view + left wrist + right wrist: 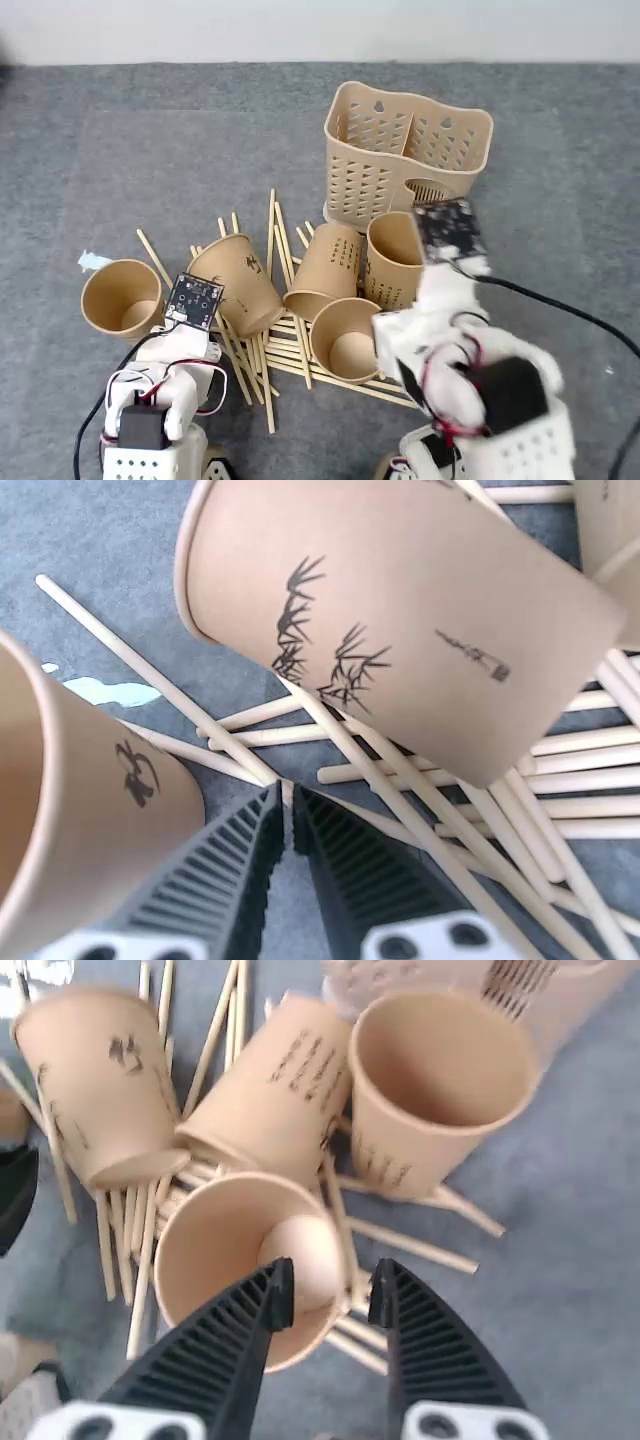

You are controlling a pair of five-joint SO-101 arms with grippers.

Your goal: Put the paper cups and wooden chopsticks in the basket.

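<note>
Before the basket [360, 180], the rim of a tipped paper cup [220, 1250] is being approached from above by the open, empty right pincer [330, 1278]; closing is being called for next.

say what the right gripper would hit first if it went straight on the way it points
Most likely the paper cup on its side, mouth facing the right gripper; the open fingers appear to be still above its near rim. Depth is unclear.
</note>
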